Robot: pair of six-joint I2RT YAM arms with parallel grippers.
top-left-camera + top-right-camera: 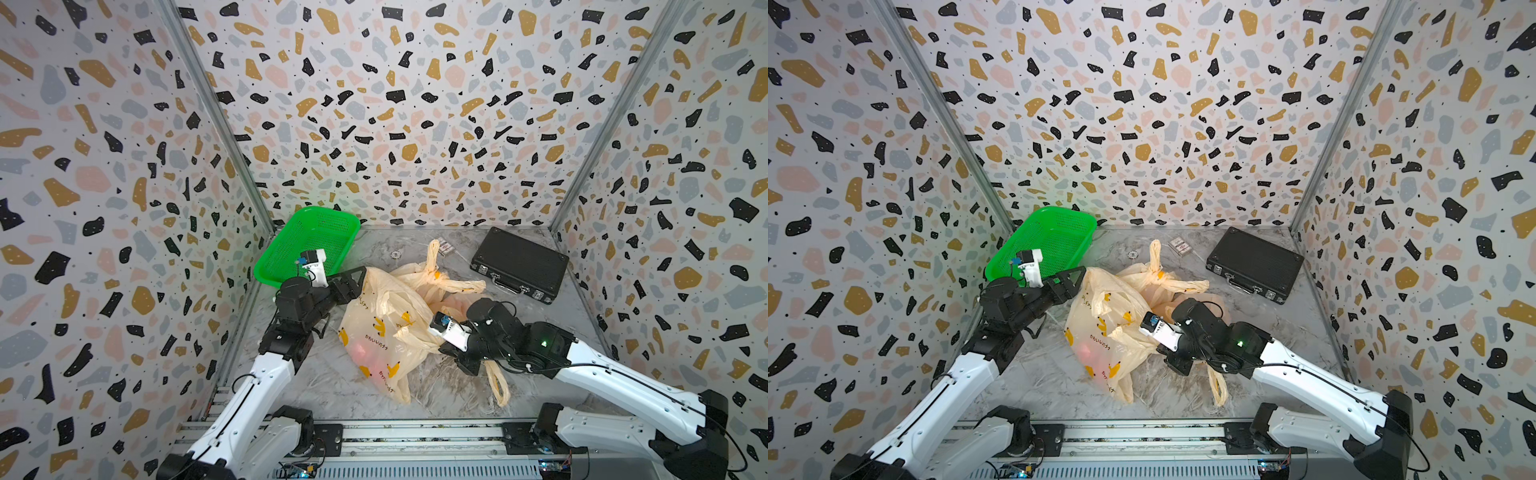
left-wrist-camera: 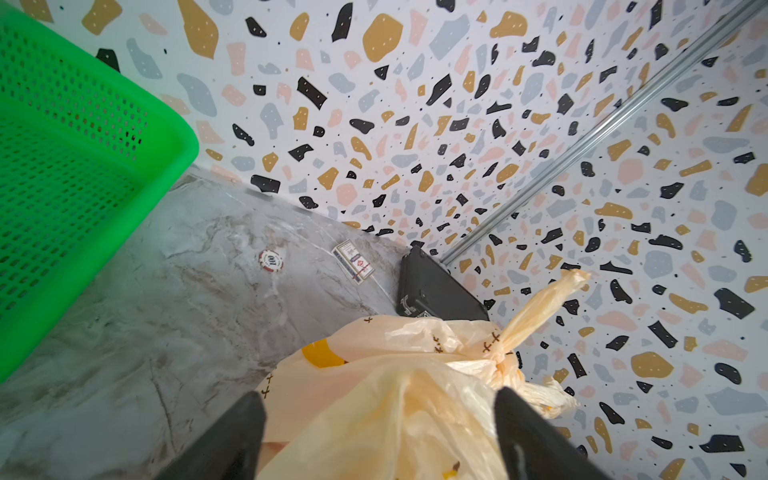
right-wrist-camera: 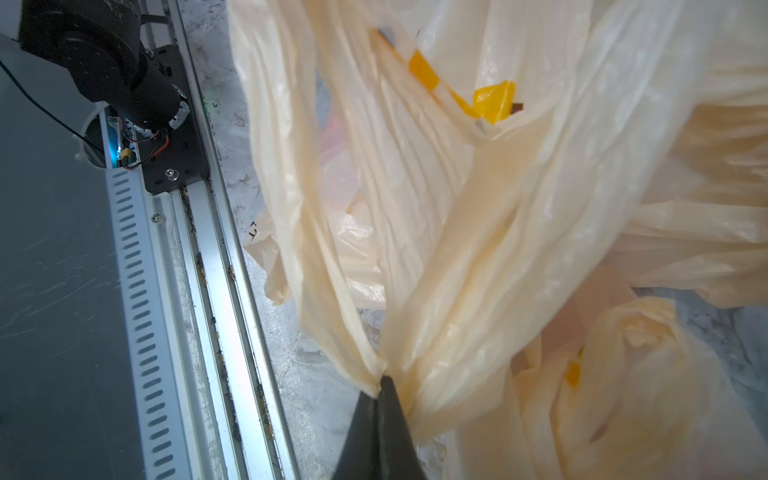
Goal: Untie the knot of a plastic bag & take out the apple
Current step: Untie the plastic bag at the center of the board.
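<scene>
Basket (image 1: 328,226), green, sits back left on the worktop (image 1: 332,382). Next, the left claw (image 2: 376,399) stands wide open, its prongs either side of the yellowish bag (image 1: 386,320). The apple (image 1: 361,353) shows as a reddish blur through the plastic, inside the bag at mid-worktop. A tied knot (image 1: 432,274) sits at the plastic's far side. The right claw (image 3: 380,382) is pinched closed on a fold of bag. A black case (image 1: 519,264) lies back right.
</scene>
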